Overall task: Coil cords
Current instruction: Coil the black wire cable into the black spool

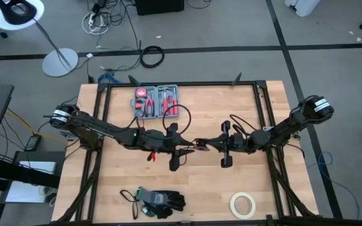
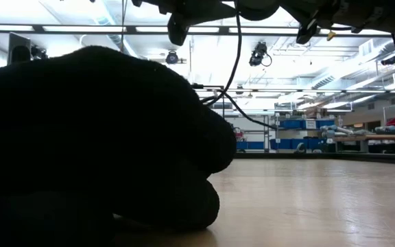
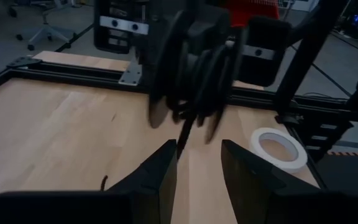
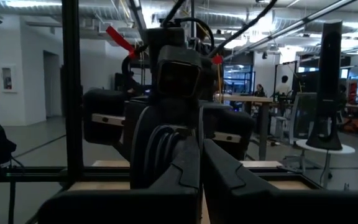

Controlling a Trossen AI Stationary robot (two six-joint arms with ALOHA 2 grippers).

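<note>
Here, cord (image 3: 194, 74) coil just beyond parted left fingers (image 3: 160, 177)

Gloves (image 2: 94, 137) blocking low view

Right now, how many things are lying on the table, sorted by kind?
Tool kits: 1
Gloves: 2, lying together
Tape rolls: 1
Total: 4
The cord isn't counted; it hangs between the two hands above the table.
</note>
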